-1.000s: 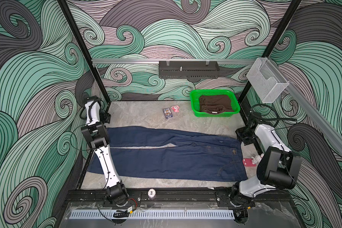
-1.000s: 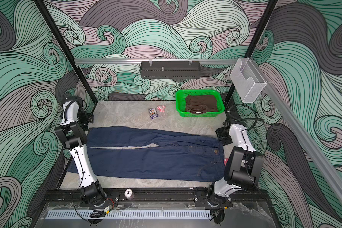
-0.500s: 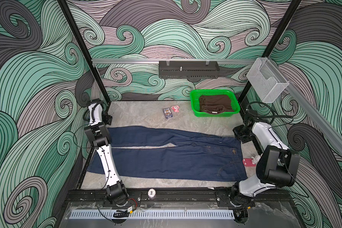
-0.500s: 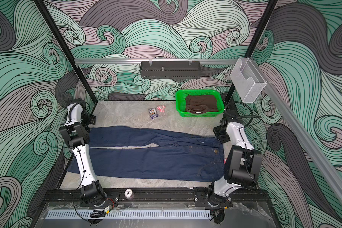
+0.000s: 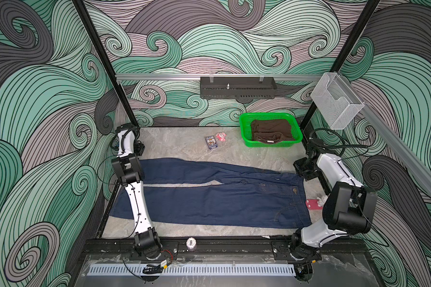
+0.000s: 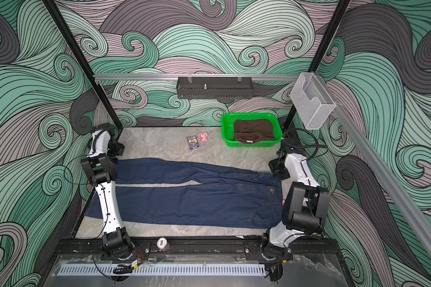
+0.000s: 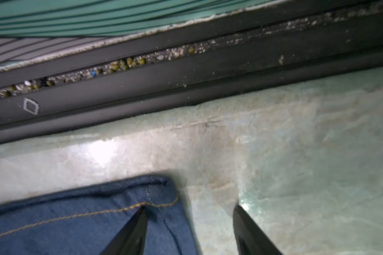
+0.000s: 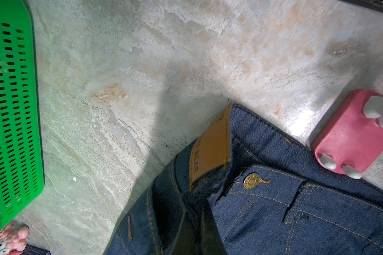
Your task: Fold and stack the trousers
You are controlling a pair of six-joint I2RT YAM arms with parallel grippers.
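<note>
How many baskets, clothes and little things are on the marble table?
Baskets: 1 (green basket)
Clothes: 2 (trousers, brown garment inside the basket)
Little things: 3 (card box, pink toy, pink block)
Total: 6

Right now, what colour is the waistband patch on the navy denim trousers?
Tan-brown with dark lettering; the waistband patch shows best in the right wrist view.

Both top views overhead, wrist views close above trousers [image 7: 75, 220]
</note>
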